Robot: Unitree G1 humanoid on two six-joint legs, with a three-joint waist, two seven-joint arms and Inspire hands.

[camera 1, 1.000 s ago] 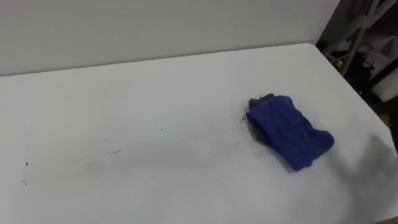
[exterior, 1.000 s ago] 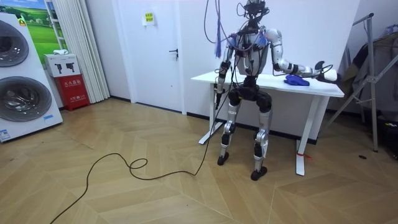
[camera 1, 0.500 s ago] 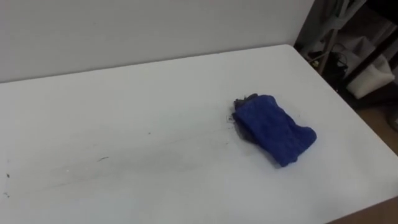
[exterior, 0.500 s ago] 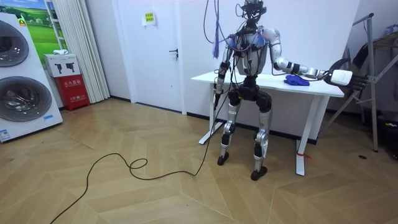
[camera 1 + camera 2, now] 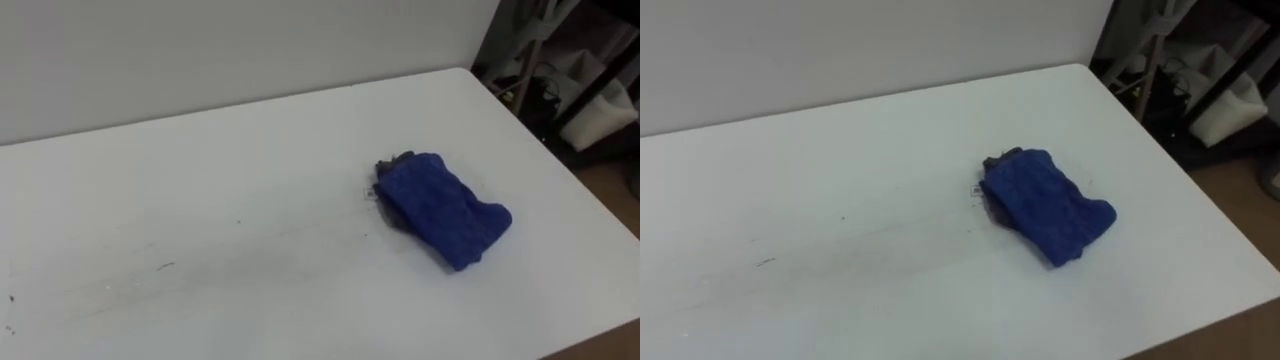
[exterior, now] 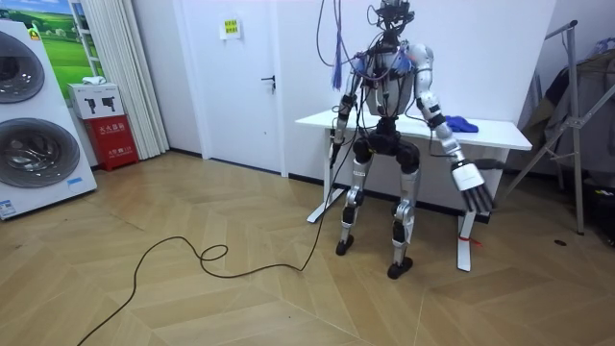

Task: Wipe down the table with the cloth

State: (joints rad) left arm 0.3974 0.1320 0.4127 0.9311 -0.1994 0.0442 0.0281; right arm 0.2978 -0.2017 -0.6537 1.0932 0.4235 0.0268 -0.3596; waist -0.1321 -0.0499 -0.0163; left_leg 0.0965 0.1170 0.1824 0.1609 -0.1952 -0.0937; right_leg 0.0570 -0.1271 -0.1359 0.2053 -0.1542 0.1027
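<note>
**A:** Where is the cloth?

**B:** The blue cloth [image 5: 440, 208] lies on the white table [image 5: 200, 150], right of the middle of the head camera's frame. It is bunched into a thick lump that slants from upper left to lower right, and no hand touches it.

**A:** Anything beside it?

**B:** A small dark patch [image 5: 392, 164] pokes out at its upper left end; I cannot tell what it is. Faint grey streaks [image 5: 160, 267] cross the tabletop in the lower left of the frame.

**A:** And the hands?

**B:** In the room view the robot stands upright at the table's near edge, its back to the camera. Its right hand [image 6: 473, 187] hangs right of the middle of that frame, below the tabletop, with the arm slanting down from the shoulder. The fingers are straight, slightly spread, pointing down and holding nothing.

**A:** The left one?

**B:** The left hand [image 6: 336, 140] hangs at the robot's side, just right of the frame's middle, in front of the table's left end. It is too small and dark there; I cannot tell how its fingers lie.

**A:** Does the cloth appear in that frame too?

**B:** Yes, as a blue spot on the tabletop near the table's right end, above the right hand and well apart from it.

**A:** What else is in the room?

**B:** A white door [image 6: 245, 77] in the upper left and a washing machine [image 6: 34, 144] at the left edge.
</note>
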